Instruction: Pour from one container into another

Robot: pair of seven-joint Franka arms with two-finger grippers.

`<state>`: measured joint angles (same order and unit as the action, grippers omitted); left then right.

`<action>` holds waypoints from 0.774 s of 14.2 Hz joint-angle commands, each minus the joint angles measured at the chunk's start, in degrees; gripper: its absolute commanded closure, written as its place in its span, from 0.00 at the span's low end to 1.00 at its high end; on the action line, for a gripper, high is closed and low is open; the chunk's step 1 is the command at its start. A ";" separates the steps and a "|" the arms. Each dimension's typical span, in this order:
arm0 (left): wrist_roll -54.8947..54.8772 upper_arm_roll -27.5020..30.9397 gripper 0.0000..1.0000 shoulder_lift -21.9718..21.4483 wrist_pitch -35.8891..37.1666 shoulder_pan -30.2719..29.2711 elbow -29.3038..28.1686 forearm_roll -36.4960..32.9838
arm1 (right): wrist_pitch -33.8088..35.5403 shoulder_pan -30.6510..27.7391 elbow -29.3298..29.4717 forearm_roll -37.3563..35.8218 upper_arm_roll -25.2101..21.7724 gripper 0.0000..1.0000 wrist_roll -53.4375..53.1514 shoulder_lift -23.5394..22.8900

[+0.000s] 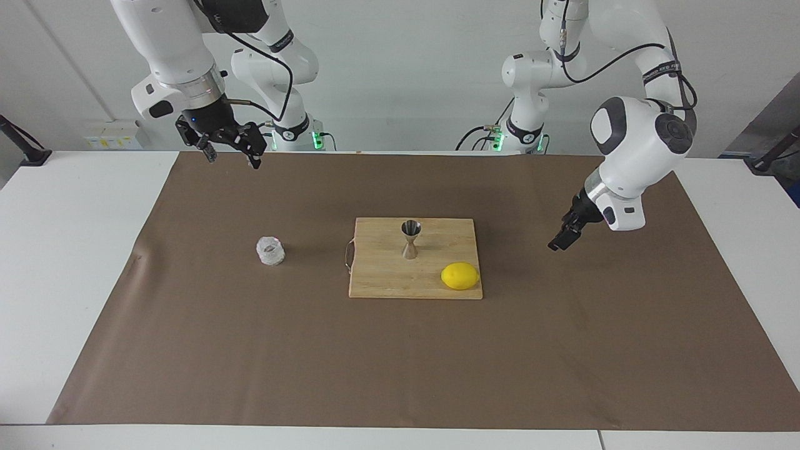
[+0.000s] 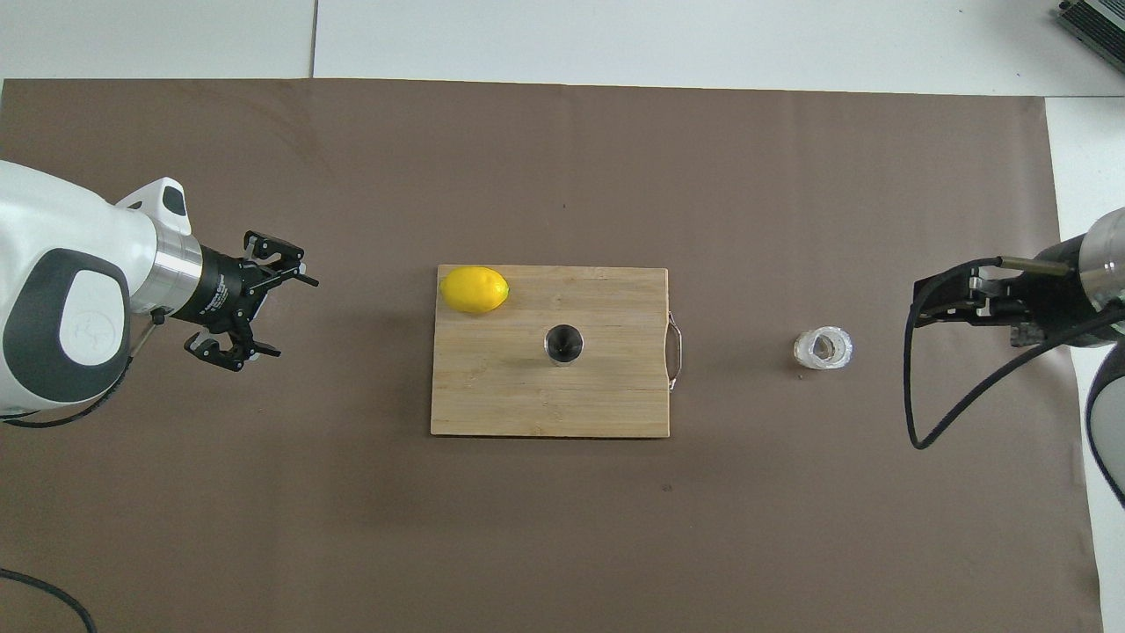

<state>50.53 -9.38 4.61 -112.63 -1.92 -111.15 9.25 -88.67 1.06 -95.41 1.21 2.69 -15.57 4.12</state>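
So far nothing is poured. My glass cup stands upright on the brown mat, off the cutting board toward my right arm's end of the counter. The steel jigger stands upright on the board, with a lemon beside it. My left hand hangs open and empty over the mat, off the board's other end. My right hand waits open, up in the air. Grasping, carrying and tipping all remain, I judge.
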 commanded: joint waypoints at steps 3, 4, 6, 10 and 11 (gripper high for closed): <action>-14.11 0.59 0.00 -2.41 0.92 -1.15 1.19 -3.79 | 1.13 -0.97 0.23 1.08 0.13 0.00 1.24 0.27; -18.06 0.59 0.00 -2.23 1.53 -1.51 2.33 -4.67 | 1.31 -0.97 0.23 1.08 0.13 0.00 1.24 0.27; -24.75 0.94 0.00 -1.97 3.28 -2.21 4.62 -4.77 | 1.75 -0.97 0.23 1.08 0.04 0.00 1.33 0.36; -34.95 1.12 0.00 -1.44 7.23 -5.28 10.41 -4.77 | 2.45 -0.97 0.05 1.08 0.13 0.00 1.68 0.63; -37.67 1.12 0.00 -1.09 9.16 -5.64 12.34 -4.77 | 2.45 -1.06 -0.04 1.08 0.04 0.00 1.77 0.71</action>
<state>17.40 -7.90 2.84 -107.93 -6.35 -103.12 5.58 -87.41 1.01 -95.41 1.21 2.62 -15.57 4.14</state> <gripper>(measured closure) 0.000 0.000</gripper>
